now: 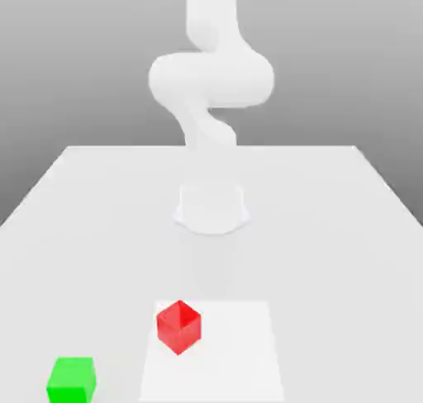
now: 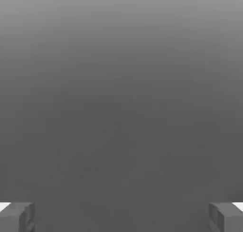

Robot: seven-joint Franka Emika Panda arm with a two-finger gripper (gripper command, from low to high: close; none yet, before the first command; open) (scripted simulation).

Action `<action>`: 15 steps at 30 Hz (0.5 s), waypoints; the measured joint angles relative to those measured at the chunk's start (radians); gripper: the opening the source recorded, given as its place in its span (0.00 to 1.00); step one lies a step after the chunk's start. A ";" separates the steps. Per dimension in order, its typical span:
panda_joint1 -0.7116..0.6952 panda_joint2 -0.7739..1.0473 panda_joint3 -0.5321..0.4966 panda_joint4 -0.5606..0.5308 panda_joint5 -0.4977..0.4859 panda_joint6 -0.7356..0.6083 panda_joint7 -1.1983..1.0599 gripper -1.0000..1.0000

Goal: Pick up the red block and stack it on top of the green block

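1. In the hand view I see the gripper (image 2: 121, 217) with its two grey fingertips (image 2: 16, 217) spread wide apart, nothing between them, plain grey ahead.
2. In the exterior view the red block (image 1: 178, 326) sits on the white table (image 1: 347, 228), at about 6 o'clock from the arm's base (image 1: 211, 208), turned so one corner faces the camera.
3. The green block (image 1: 71, 380) lies at roughly 8 o'clock from the red one, well apart from it, faces square to the camera.
4. Both are small, smooth, plain cubes of equal size; neither has a long axis.
5. I judge the hand must come down over the red block and match its turn.
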 joint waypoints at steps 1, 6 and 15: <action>-0.001 0.042 -0.008 -0.022 0.020 0.023 0.018 0.50; -0.009 0.240 -0.026 -0.124 0.097 0.129 0.111 0.50; -0.054 0.569 -0.003 -0.304 0.111 0.318 0.359 0.50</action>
